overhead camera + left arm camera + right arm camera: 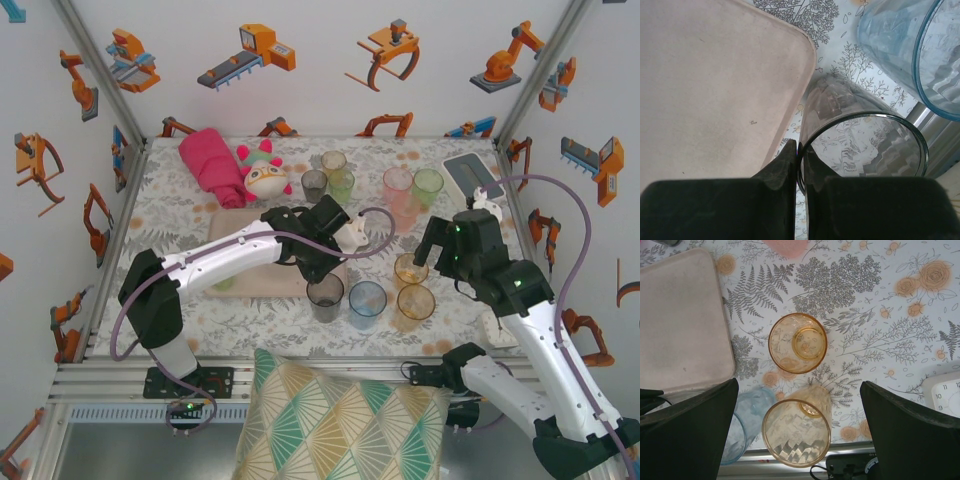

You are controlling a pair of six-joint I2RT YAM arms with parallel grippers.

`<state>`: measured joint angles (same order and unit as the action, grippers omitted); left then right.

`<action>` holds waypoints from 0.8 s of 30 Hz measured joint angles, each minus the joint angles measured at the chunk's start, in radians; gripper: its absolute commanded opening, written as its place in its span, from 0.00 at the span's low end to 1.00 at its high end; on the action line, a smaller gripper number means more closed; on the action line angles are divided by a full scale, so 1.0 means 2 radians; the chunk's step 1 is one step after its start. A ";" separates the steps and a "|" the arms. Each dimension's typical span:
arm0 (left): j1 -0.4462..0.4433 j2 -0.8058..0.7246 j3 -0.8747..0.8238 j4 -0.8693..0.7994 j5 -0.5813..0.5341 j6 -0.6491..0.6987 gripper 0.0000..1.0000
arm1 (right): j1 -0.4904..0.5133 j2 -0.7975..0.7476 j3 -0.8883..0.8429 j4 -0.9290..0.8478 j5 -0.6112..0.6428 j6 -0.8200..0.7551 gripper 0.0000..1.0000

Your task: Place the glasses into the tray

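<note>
Kind of place: a robot test cell in a lab is showing here, dressed with household things.
Frame: bare aluminium posts are rising at the far corners, and a slotted rail is running along the near edge.
Walls: white panels are carrying printed cartoons of orange robot arms.
Machines: a left arm and a right arm are standing bolted at the near edge, a purple cable looping off the right one.
Table: a floral cloth is covering the table.
Props: a plush toy and a rolled pink towel are lying at the far left, a grey glass is standing mid-table, and a patterned cushion is sitting near, between the arm bases.
</note>
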<state>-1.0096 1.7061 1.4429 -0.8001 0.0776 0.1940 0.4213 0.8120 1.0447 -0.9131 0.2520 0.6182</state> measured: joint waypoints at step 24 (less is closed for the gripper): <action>0.075 -0.026 0.059 -0.052 -0.008 0.009 0.07 | 0.000 0.001 -0.003 0.002 0.000 0.000 0.99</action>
<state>-0.8593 1.6547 1.5608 -0.9039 0.0624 0.2115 0.4213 0.8131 1.0393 -0.9081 0.2520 0.6178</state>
